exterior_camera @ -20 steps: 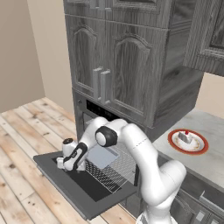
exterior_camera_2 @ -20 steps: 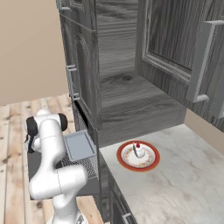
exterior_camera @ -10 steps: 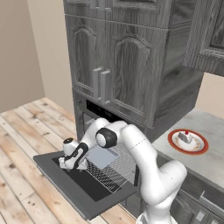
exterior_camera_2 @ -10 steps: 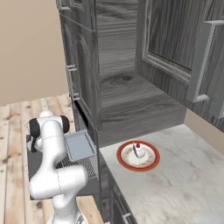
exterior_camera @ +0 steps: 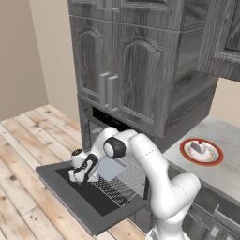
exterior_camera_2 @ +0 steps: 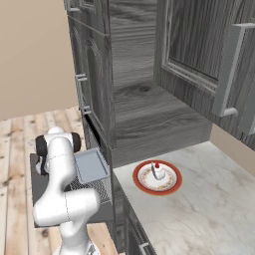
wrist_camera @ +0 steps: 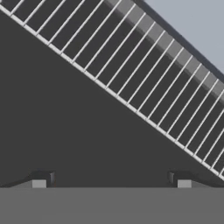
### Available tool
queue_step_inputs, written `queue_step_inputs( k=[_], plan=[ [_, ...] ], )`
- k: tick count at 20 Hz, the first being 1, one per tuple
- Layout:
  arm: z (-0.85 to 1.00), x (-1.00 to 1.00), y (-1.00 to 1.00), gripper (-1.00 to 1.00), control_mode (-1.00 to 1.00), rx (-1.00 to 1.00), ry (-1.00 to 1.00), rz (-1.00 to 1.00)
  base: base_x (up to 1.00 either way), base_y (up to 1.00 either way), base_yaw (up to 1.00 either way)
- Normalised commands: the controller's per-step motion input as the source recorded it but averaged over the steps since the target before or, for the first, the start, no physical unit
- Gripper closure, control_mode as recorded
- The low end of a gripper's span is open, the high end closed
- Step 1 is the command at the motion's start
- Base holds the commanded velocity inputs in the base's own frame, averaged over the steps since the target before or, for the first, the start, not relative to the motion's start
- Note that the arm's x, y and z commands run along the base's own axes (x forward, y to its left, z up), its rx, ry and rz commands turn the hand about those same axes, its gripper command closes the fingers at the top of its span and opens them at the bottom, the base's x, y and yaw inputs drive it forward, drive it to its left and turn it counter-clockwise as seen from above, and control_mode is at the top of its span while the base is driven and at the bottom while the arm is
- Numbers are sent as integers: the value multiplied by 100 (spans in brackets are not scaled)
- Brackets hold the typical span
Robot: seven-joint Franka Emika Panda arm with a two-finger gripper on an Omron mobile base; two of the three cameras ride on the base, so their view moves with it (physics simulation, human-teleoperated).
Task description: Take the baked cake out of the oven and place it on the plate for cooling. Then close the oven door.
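arm: bent low, reaching down over the open door (exterior_camera: 70, 187)
gripper (exterior_camera: 75, 176): released, holding nothing, above the door glass beside the rack (wrist_camera: 144, 87)
cake (exterior_camera_2: 157, 171): on the plate (exterior_camera_2: 172, 188)

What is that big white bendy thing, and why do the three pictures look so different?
It is a robot arm in a pretend kitchen. Two pictures come from cameras behind it, one on each side. The third comes from a camera on its hand, looking down at the oven's wire rack. The oven door hangs open, and the arm reaches low over it. Its fingers are spread wide and hold nothing. On the counter sits a plate with the cake on it.
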Motion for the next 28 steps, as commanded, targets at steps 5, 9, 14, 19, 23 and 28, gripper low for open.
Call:
queue_step_inputs(
  k=[5, 9, 14, 19, 23, 28],
  plan=[
    [-15, 10, -28, -100, -100, -3, 0, 0, 0, 0, 0],
    [-14, 13, -25, -100, -100, -3, 0, 0, 0, 0, 0],
    [-13, 15, -24, -100, -100, -3, 0, 0, 0, 0, 0],
    [-13, 12, -23, -100, -100, -3, 0, 0, 0, 0, 0],
    [-14, 8, -21, -100, -100, -3, 0, 0, 0, 0, 0],
    [-19, 0, -6, -100, -100, -1, 0, 0, 0, 0, 0]
  ],
)
